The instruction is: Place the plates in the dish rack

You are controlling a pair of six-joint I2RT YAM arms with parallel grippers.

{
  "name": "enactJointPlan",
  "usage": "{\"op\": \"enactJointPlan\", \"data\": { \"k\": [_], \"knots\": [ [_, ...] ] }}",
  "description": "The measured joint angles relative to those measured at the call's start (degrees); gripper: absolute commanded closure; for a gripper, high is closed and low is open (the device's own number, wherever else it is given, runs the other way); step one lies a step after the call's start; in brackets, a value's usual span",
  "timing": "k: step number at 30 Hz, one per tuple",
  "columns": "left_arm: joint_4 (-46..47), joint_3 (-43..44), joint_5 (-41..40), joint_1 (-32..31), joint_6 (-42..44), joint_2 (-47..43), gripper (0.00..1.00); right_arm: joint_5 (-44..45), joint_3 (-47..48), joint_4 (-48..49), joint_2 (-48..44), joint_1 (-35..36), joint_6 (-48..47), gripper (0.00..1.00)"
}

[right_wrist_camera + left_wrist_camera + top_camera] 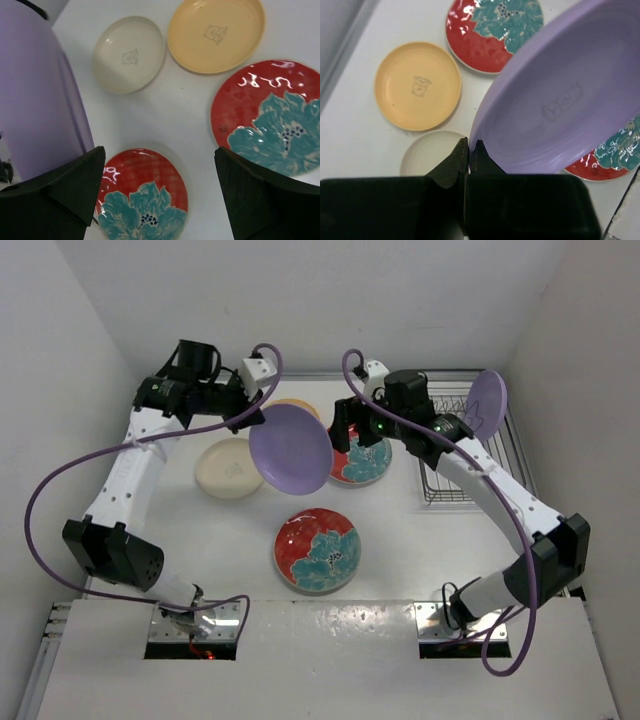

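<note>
My left gripper (262,410) is shut on the rim of a lilac plate (290,450) and holds it tilted above the table; the left wrist view shows the jaws (469,145) pinching its edge (560,100). My right gripper (352,430) is open and empty above a red floral plate (362,460), its fingers (80,175) wide apart. A second red floral plate (317,551) lies near the front. A cream plate (230,468) lies at the left. An orange-yellow plate (295,408) is partly hidden behind the held one. A second lilac plate (487,405) stands in the dish rack (465,480).
White walls close in the table at the back and both sides. The dish rack sits against the right wall. Purple cables loop from both arms.
</note>
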Motion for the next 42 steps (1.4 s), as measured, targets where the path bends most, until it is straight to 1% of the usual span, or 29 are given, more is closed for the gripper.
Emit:
{"op": "enactJointPlan", "data": {
  "k": [4, 7, 9, 13, 14, 15, 18, 20, 22, 23, 25, 26, 28, 29, 30, 31, 32, 34, 35, 36, 38, 42],
  "knots": [
    [-0.13, -1.49, -1.84, -1.64, -1.6, 1.92, 1.0, -3.8, -0.37, 1.79, 0.79, 1.03, 0.87, 0.16],
    [-0.28, -2.01, -3.67, -1.68, -2.08, 2.1, 1.0, -3.13, -2.45, 2.95, 0.13, 1.31, 0.66, 0.17],
    [-0.13, -2.01, -5.16, -1.68, -2.45, 2.12, 1.0, -0.94, -3.5, 1.92, -0.48, 0.76, 0.5, 0.19],
    [1.05, -2.01, -9.55, -2.03, -3.67, 2.8, 1.0, 0.79, -3.89, 0.22, -3.21, -1.42, -0.15, 0.19],
    [1.2, -2.01, -10.1, -2.16, -3.82, 3.1, 1.0, 0.87, -3.98, 0.37, -4.31, -1.66, -0.7, 0.16],
    [1.4, -2.01, -10.49, -2.49, -3.87, 3.34, 1.0, 0.94, -4.0, 0.66, -5.22, -1.4, -1.31, 0.15],
    [1.51, -1.92, -11.3, -4.07, -4.07, 3.93, 1.0, 0.44, -3.65, 1.6, -6.29, 2.27, -2.99, 0.15],
    [1.46, -1.64, -11.43, -5.31, -4.07, 4.2, 1.0, -0.92, -2.97, 1.55, -4.48, 4.55, -3.39, 0.2],
    [1.27, -1.22, -11.21, -6.01, -4.04, 4.33, 1.0, -1.64, -2.27, 1.44, -1.09, 5.25, -3.43, 0.25],
    [1.18, -1.05, -10.99, -6.23, -4.0, 4.33, 1.0, -1.53, -2.1, 1.11, 0.63, 5.2, -3.58, 0.35],
    [0.94, -0.79, -10.51, -6.25, -4.0, 4.33, 1.0, -1.36, -2.08, 0.0, 4.0, 5.07, -4.13, 0.48],
    [0.9, -0.7, -10.4, -6.16, -3.98, 4.33, 1.0, -1.27, -2.08, -0.68, 5.51, 4.98, -4.37, 0.65],
    [0.74, -0.7, -10.36, -6.05, -3.87, 4.33, 1.0, -1.53, -2.08, -1.18, 7.04, 4.81, -4.5, 0.79],
    [0.85, -0.7, -10.4, -5.97, -3.78, 4.33, 1.0, -2.03, -2.08, -1.4, 7.13, 4.76, -4.33, 0.91],
    [0.83, -0.7, -10.43, -5.81, -3.56, 4.33, 1.0, -2.34, -2.08, -1.42, 6.78, 4.76, -4.39, 0.97],
    [1.07, -0.68, -10.21, -5.68, -3.43, 4.33, 1.0, -1.99, -2.08, -1.42, 6.27, 4.74, -4.04, 1.0],
    [1.36, -0.68, -10.27, -5.68, -3.43, 4.31, 0.79, -2.03, -2.08, -1.46, 5.86, 4.76, -4.11, 1.0],
    [1.81, -0.68, -11.28, -5.7, -3.76, 4.33, 0.41, -0.76, -1.84, -1.75, 4.9, 4.79, -4.48, 1.0],
    [1.88, -0.68, -12.52, -5.6, -4.33, 4.33, 0.06, 0.17, -1.44, -2.05, 4.46, 4.59, -4.81, 1.0],
    [2.05, -0.68, -13.46, -5.31, -4.83, 4.42, 0.0, 1.46, -0.81, -2.4, 4.04, 4.35, -5.29, 1.0],
    [2.36, -0.63, -14.99, -4.61, -6.51, 4.68, 0.0, 5.01, 1.27, -3.3, 3.37, 3.65, -6.64, 1.0],
    [3.72, 0.59, -17.94, -1.38, -9.55, 6.95, 0.0, 16.85, 7.72, -5.14, 2.71, -0.31, -10.86, 1.0]
  ]
}}
